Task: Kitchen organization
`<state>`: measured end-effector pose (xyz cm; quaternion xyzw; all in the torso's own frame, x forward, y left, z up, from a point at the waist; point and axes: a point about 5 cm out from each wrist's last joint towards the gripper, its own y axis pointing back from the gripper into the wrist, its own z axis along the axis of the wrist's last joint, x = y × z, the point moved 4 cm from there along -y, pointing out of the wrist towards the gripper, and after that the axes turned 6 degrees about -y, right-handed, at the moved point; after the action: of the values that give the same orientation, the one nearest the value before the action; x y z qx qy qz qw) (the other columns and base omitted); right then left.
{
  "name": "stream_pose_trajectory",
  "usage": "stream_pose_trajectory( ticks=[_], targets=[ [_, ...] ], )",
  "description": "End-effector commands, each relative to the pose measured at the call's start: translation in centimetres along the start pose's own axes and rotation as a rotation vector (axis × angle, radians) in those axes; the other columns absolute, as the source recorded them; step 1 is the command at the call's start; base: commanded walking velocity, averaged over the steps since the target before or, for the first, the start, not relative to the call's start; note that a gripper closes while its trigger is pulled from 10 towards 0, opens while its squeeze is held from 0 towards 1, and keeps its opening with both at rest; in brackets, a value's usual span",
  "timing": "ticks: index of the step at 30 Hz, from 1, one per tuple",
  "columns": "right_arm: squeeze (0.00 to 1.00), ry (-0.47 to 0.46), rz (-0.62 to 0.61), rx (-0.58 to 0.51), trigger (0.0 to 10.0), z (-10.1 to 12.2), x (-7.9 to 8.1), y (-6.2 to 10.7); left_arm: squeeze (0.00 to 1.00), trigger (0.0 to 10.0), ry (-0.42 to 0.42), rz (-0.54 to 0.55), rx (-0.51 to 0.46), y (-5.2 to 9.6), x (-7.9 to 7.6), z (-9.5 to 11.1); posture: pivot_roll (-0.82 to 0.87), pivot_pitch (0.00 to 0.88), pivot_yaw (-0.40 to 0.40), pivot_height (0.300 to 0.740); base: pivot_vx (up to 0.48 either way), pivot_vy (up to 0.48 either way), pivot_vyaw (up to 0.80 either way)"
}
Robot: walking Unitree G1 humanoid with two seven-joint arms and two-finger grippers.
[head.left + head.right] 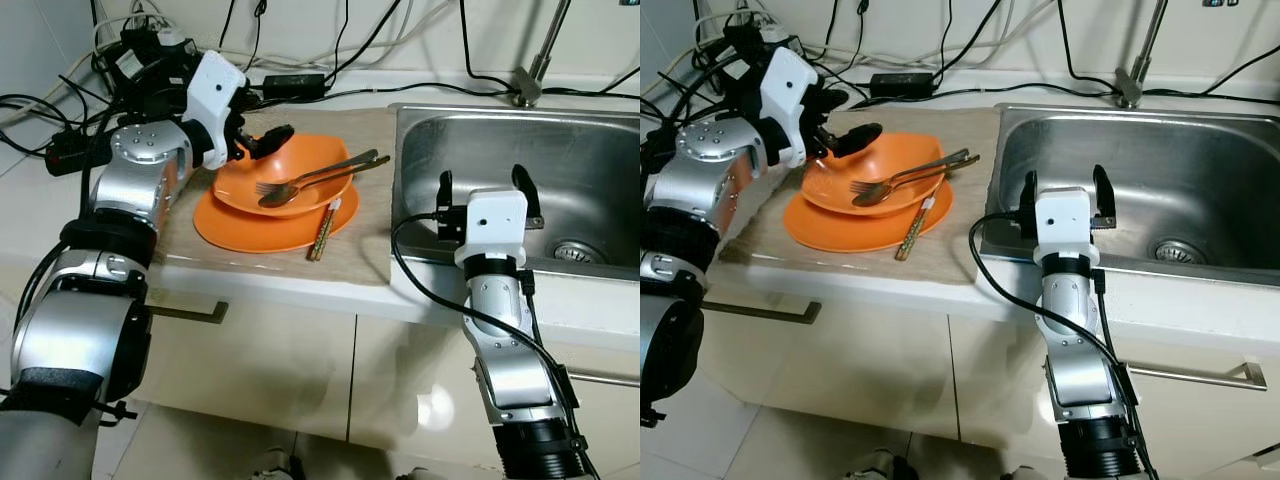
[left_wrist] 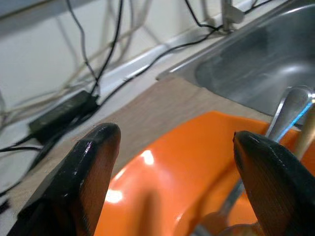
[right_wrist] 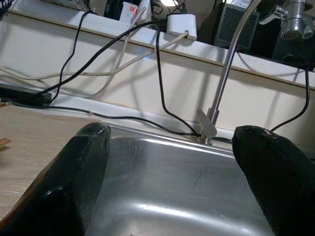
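Two orange dishes sit stacked on the mat (image 1: 360,255) beside the sink (image 1: 560,160): a bowl (image 1: 290,165) nested on a plate (image 1: 240,232), with a fork (image 1: 300,183) and a spoon (image 1: 320,178) lying across the bowl toward the sink and a pair of chopsticks (image 1: 324,232) propped on the plate's near rim. We judge the cutlery was left in the bowl as one used setting, so the pile reads as dirty ware waiting to go into the basin. Our left gripper (image 1: 262,143) hangs at the bowl's far-left rim with its fingers spread apart and nothing between them, placed, we think, to close over that rim and lift the bowl. Our right gripper (image 1: 487,190) waits over the sink's near edge, its fingers likewise parted and empty, possibly standing by to receive or steady the dishes. The head views give us the whole layout, both arms and the drain (image 1: 578,252). The left wrist view adds the close geometry: both fingers (image 2: 88,172) straddle the orange rim without clearly touching it, and a black power brick (image 2: 61,114) lies on the counter behind. The right wrist view looks across the steel basin to the tap (image 3: 216,93) and the wall cables (image 3: 162,73).
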<state>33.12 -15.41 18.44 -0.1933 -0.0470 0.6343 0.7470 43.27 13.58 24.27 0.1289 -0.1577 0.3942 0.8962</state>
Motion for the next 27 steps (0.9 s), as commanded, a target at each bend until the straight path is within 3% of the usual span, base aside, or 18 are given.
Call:
stream_pose_trajectory(
  ticks=[1,5,27],
  targets=[
    [0.0,-0.004,0.009,0.002,10.0,0.2,0.2,0.1,0.0,10.0,-0.008,-0.02,0.0,-0.2,0.0,0.4,-0.09,0.0,0.098,0.707,0.0,0.0,0.0],
    [0.0,-0.005,0.011,0.006,10.0,0.2,0.4,0.0,0.0,10.0,-0.002,-0.074,0.019,-0.5,-0.9,-0.3,-0.09,0.0,0.098,0.707,0.0,0.0,0.0],
    [0.0,-0.006,0.019,0.007,10.0,0.4,0.6,0.1,0.0,10.0,0.038,-0.131,0.03,-1.4,-1.9,-0.4,-0.09,0.003,0.103,0.707,0.0,0.0,0.0]
  ],
)
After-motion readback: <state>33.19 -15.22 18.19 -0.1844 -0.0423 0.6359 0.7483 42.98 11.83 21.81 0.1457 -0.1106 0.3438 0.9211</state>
